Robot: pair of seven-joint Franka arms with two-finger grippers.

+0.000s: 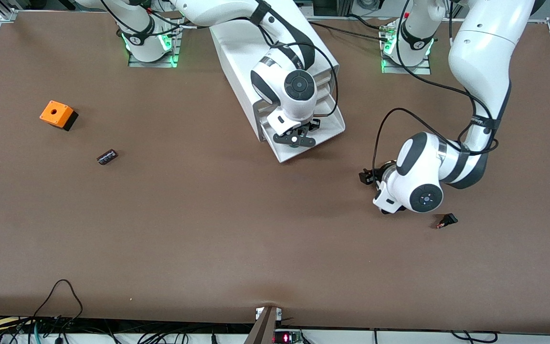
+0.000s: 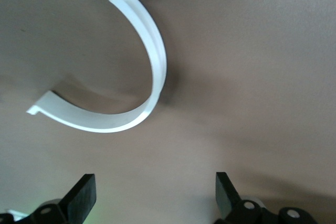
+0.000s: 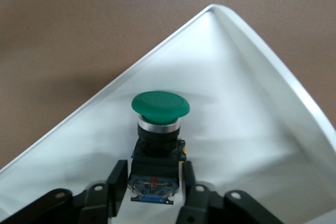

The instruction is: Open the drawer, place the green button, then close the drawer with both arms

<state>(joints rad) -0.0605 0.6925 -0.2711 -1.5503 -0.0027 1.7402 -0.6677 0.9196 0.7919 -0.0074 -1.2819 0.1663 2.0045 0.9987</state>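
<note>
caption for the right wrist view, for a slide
Right gripper holds the green button by its body over the open white drawer.

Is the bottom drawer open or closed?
Open. The drawer sticks out from the cabinet, and the right gripper holds the button over its white tray.

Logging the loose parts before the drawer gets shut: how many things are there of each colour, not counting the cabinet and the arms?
Green: 1, the button over the drawer
Orange: 1, the orange box
Dark: 2, the dark cylinder and a small dark part
White: 1, the half-ring
Total: 5
</note>
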